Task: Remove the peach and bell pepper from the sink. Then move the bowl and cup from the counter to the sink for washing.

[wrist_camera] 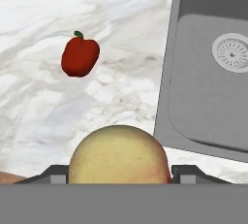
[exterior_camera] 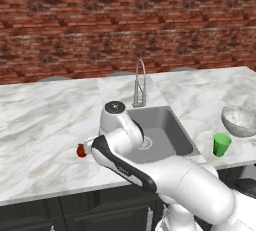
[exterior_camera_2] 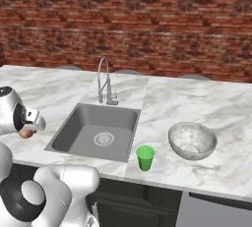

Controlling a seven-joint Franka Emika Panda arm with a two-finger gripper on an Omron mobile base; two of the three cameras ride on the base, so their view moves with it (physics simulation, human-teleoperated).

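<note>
Brick wall behind white marble tabletop [exterior_camera: 45, 125]; we see our pincer [wrist_camera: 118, 182] low over tabletop, just left of sink [exterior_camera_2: 93, 130]. Peach [wrist_camera: 118, 155] sits between pincer fingers, jaws wide around it; whether they press it, we cannot tell. Bell pepper [wrist_camera: 80, 56] lies on tabletop ahead of pincer, apart from it, outside sink. Sink basin to pincer's right. Green cup [exterior_camera_2: 145, 157] and bowl [exterior_camera_2: 192, 141] stand on tabletop beyond sink's far side, well away from pincer, cup beside bowl.
</note>
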